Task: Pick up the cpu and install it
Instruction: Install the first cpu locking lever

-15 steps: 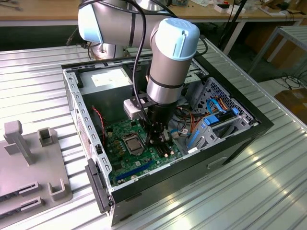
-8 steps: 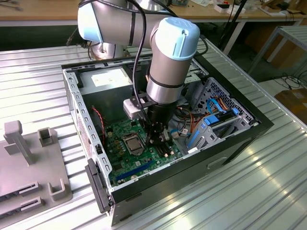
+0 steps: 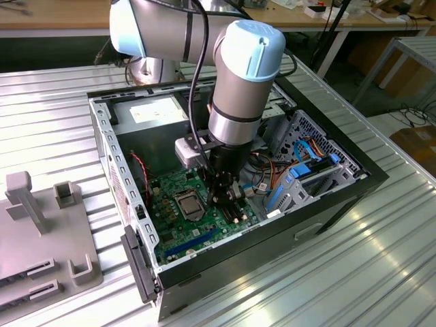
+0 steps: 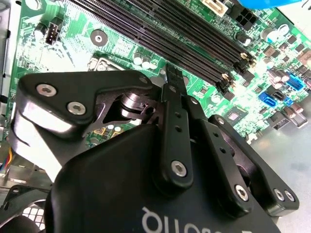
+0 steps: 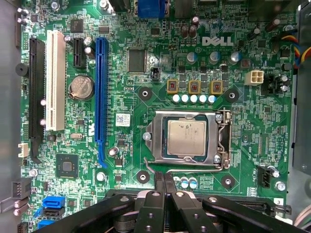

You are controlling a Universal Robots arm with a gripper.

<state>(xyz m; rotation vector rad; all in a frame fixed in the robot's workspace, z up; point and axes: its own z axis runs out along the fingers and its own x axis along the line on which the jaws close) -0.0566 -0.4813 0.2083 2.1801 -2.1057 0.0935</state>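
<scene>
Exterior view: open computer case (image 3: 225, 170) on ribbed table (image 3: 354, 272), motherboard (image 3: 197, 218) inside. Seated in socket (image 5: 187, 138): cpu (image 5: 187, 137). Just beside socket's edge, end effector (image 5: 164, 178) clenched, empty. Worth checking flat seating before pressing.

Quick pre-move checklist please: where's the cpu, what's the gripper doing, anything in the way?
1. cpu seated in the socket: ok.
2. Socket frame locked down: cannot tell.
3. gripper shut and empty, just beside the socket: ok.
4. Gripper over the motherboard, inside the case: ok.
5. Memory slots near the fingertips, contact: cannot tell.
</scene>
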